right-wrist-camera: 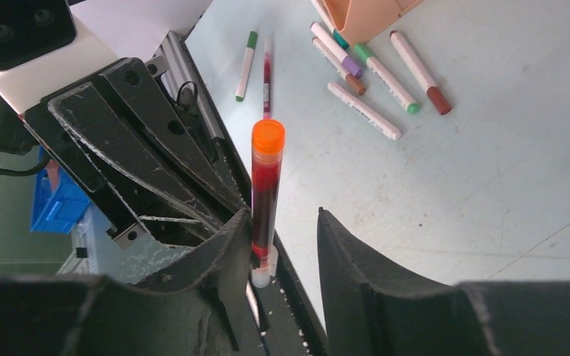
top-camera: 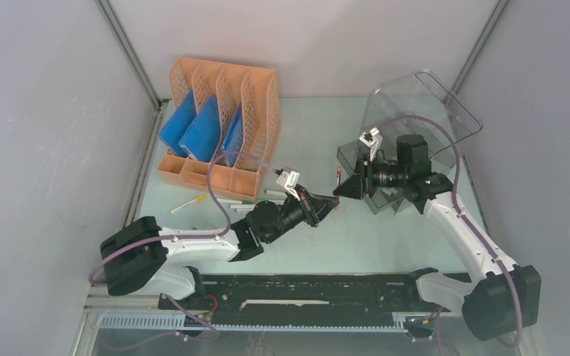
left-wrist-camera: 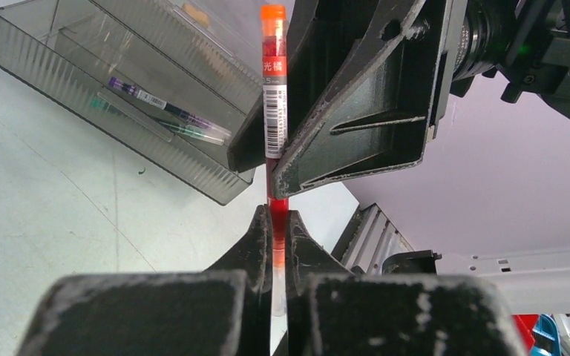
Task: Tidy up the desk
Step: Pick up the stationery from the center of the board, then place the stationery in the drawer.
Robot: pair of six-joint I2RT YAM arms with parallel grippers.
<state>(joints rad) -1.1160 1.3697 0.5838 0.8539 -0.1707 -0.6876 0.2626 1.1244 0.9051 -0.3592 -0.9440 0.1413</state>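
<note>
My left gripper is clenched on a red pen near its clear end, holding it off the desk, over the middle and a little toward the right edge. The orange cap points away from my left wrist. My right gripper comes in from the right with its jaws apart and the barrel between them. In the right wrist view one finger lies against the pen and the other stands clear of it.

An orange rack with blue folders sits in the back left corner of the tabletop. Loose markers lie just in front of it. By the right edge a clear box stands with its smoky drawer pulled out, a purple and a green pen inside
</note>
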